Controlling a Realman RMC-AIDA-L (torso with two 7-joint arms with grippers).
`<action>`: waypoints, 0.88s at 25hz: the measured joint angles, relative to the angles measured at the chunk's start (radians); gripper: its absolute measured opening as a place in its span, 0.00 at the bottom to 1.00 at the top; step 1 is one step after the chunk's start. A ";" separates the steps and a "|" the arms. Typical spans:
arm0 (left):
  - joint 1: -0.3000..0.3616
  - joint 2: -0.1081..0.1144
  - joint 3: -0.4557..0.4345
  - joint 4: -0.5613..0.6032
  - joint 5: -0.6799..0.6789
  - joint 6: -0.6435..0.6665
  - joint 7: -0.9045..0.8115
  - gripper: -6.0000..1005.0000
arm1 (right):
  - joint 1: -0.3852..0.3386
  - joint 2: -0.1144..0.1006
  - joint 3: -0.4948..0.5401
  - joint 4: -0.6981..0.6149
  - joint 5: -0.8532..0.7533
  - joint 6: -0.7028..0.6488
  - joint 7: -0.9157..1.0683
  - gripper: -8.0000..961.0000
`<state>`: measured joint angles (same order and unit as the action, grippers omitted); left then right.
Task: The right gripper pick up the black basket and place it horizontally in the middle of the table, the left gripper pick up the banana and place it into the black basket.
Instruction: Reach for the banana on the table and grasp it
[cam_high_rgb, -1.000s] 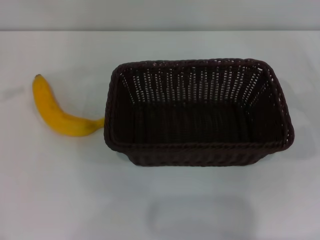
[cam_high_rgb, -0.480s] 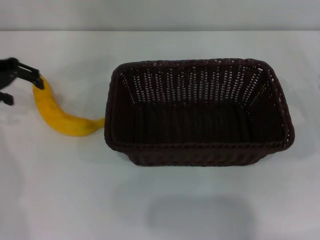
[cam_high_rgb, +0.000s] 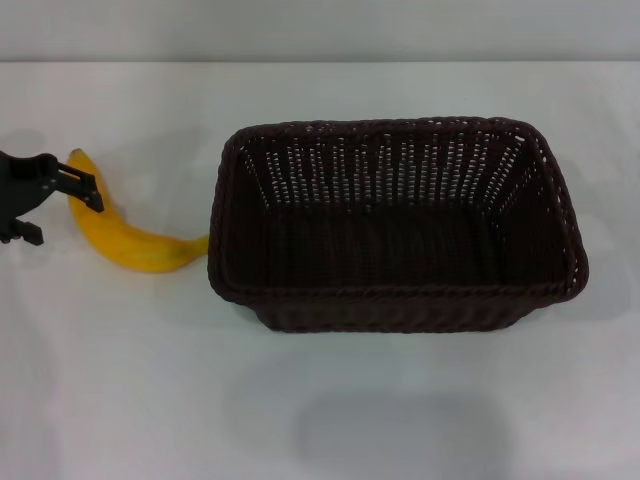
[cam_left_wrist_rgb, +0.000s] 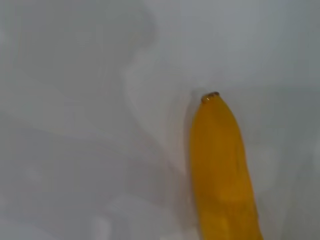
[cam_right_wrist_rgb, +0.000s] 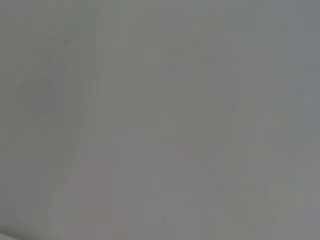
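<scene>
Table (cam_high_rgb: 120, 400): white, fills the head view. Black basket (cam_high_rgb: 395, 225) sits long side across, centre-right of frame, same spot as a second ago; basket step looks done. Right gripper is not in the head view, and its wrist view shows only blank surface.

Change: left gripper (cam_high_rgb: 40, 208) was absent a second ago, showed at the far left edge half a second ago, and now sits lower at that edge, closer on the banana (cam_high_rgb: 125, 232). Judgement: banana pick is under way, no grasp yet.

Banana hasn't moved: lies on the table at left, blossom tip up-left, stem end just beside the basket's left wall. Left wrist view shows its blossom tip (cam_left_wrist_rgb: 210, 96) on bare table.

Fingers spread, holding nothing. Upper finger (cam_high_rgb: 85, 190) overlaps the banana near its blossom tip; lower finger (cam_high_rgb: 28, 233) is left of the fruit, so the banana is mostly right of the gap.
</scene>
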<state>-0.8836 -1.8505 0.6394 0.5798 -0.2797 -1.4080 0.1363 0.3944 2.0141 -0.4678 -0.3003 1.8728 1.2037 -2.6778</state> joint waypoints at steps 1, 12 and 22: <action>0.003 -0.003 -0.001 -0.004 -0.003 0.019 -0.002 0.73 | 0.000 0.000 0.000 0.005 0.000 0.000 -0.007 0.72; -0.003 -0.027 -0.003 -0.074 -0.044 0.169 -0.005 0.72 | -0.003 0.000 0.000 0.028 0.000 -0.004 -0.037 0.72; -0.007 -0.039 0.002 -0.111 -0.034 0.169 -0.006 0.72 | -0.014 0.001 0.003 0.038 0.000 -0.014 -0.039 0.72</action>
<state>-0.8910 -1.8897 0.6413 0.4686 -0.3133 -1.2394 0.1308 0.3801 2.0156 -0.4647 -0.2622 1.8729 1.1899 -2.7168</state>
